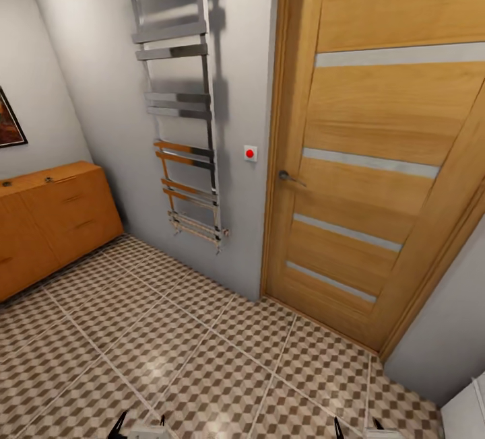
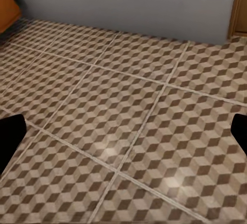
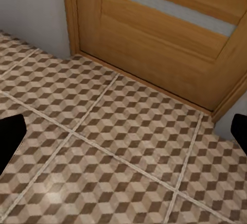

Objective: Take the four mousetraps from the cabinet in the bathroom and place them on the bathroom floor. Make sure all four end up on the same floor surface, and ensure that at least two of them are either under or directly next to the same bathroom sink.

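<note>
The orange-brown cabinet (image 1: 47, 223) stands against the left wall in the head view, and one corner of it shows in the left wrist view (image 2: 7, 7). Two small specks lie on its top, too small to identify; I cannot make out any mousetraps. The cube-patterned bathroom floor (image 1: 202, 358) spreads ahead. My left gripper (image 1: 140, 425) and right gripper (image 1: 358, 429) poke in at the lower edge of the head view. Both hang open over bare tiles, with the left fingers (image 2: 10, 136) and right fingers (image 3: 10, 136) wide apart and holding nothing. The sink is out of view.
A chrome towel radiator (image 1: 178, 102) hangs on the grey wall ahead. Beside it is a small white switch with a red dot (image 1: 250, 153). A shut wooden door (image 1: 377, 170) fills the right side. A white unit's corner (image 1: 466, 412) shows at the lower right.
</note>
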Controlling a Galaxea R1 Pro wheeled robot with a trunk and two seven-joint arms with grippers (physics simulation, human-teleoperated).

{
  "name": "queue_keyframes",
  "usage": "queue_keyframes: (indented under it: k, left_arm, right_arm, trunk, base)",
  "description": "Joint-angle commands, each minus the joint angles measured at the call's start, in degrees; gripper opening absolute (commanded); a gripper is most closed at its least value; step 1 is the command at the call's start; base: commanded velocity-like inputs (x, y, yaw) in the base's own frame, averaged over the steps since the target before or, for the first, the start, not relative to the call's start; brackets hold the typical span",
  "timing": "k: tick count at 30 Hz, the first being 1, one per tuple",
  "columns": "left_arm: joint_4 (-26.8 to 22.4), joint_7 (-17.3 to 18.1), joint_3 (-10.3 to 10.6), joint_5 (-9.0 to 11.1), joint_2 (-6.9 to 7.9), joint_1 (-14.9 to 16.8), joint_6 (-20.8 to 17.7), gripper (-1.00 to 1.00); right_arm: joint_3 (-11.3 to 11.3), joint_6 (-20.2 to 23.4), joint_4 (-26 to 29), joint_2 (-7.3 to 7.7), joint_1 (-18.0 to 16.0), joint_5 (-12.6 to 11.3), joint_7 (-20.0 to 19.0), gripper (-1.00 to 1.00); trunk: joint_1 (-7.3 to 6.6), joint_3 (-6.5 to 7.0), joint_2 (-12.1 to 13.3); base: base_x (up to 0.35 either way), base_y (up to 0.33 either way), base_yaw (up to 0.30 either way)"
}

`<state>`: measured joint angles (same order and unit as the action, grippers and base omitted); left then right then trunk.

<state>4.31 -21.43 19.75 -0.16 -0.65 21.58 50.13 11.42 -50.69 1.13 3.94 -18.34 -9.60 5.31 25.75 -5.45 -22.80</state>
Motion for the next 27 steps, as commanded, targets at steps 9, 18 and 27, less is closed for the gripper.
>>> queue_keyframes:
  k: [9,18,27]
  left_arm:
    - [0.26,-0.46,0.47,-0.02,-0.06,0.13,0.23,1.0]
    - [0.26,-0.46,0.47,-0.02,-0.06,0.13,0.23,1.0]
    - [0.26,-0.46,0.47,-0.02,-0.12,0.13,0.23,1.0]
  right_arm:
    - [0.53,-0.11,0.01,0.01,-0.03,-0.24,0.34,1.0]
    - [0.53,-0.11,0.01,0.01,-0.03,-0.24,0.33,1.0]
    - [0.53,-0.1,0.01,0.01,-0.03,-0.24,0.38,1.0]
  trunk:
    - [0.04,-0.12,-0.12]
    - [0.04,-0.12,-0.12]
    - [0.04,-0.12,-0.12]
  base:
    - [0.0,0.0,0.289]
    - [0.0,0.0,0.289]
    - [0.0,0.0,0.289]
